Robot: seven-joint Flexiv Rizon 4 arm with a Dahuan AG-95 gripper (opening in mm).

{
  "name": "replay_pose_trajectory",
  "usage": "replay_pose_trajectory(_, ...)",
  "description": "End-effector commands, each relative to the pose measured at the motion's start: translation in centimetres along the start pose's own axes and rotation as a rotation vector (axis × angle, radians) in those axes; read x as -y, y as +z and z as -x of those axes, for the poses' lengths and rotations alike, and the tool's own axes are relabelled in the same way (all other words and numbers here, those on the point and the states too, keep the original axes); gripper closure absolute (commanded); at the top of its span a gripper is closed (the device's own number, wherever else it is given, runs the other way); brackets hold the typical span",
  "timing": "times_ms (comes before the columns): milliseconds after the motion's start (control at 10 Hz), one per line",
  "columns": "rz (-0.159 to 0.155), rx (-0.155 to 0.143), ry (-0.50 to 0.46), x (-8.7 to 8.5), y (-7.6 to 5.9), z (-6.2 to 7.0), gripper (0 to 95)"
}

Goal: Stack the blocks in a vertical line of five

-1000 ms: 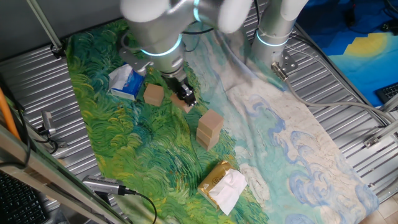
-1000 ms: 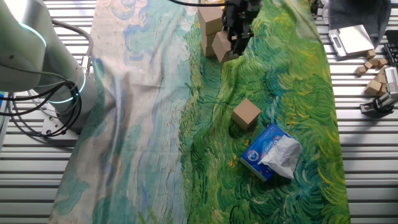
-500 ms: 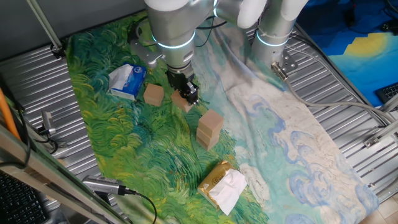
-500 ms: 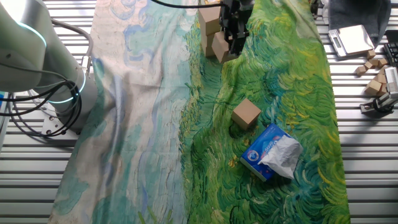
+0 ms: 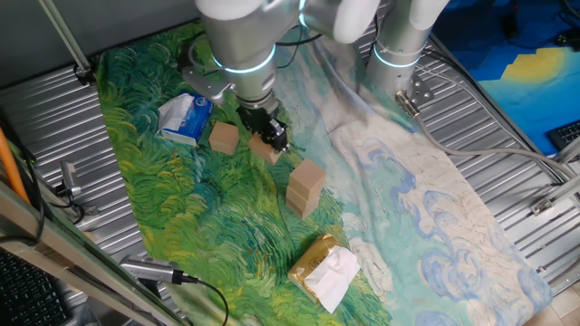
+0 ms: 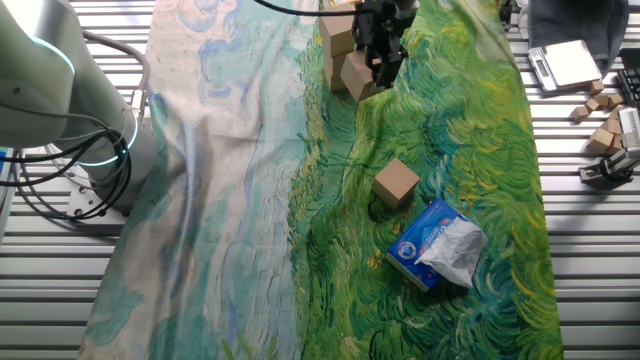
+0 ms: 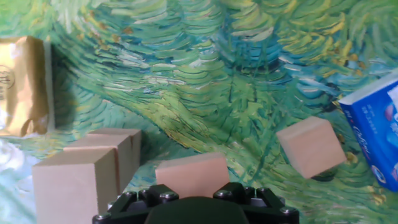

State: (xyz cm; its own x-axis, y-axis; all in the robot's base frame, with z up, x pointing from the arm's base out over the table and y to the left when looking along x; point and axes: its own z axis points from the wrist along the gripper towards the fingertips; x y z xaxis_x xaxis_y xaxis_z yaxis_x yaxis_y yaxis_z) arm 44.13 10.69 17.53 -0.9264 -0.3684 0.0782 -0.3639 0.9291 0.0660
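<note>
From my remote console: the gripper [image 5: 275, 141] is closed on a plain wooden cube [image 5: 265, 149], just beside the two-cube stack [image 5: 305, 186] mid-cloth, with a loose cube [image 5: 223, 138] toward the cloth's far-left corner. I judge a careless swing could topple that stack. The painted cloth [image 5: 181, 226] looks wrinkled; a blue packet [image 5: 184, 119] and yellow packet [image 5: 323, 268] look soft.

A painted-looking green and blue cloth [image 5: 408, 190] is covering the ribbed metal table [image 5: 54, 127], with cables [image 6: 60, 190] lying around.
</note>
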Motion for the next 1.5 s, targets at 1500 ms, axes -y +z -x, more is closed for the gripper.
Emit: replay_pose_trajectory(1500, 0.004, 0.039, 0.059, -10.6, -7.2, -1.6, 95.0)
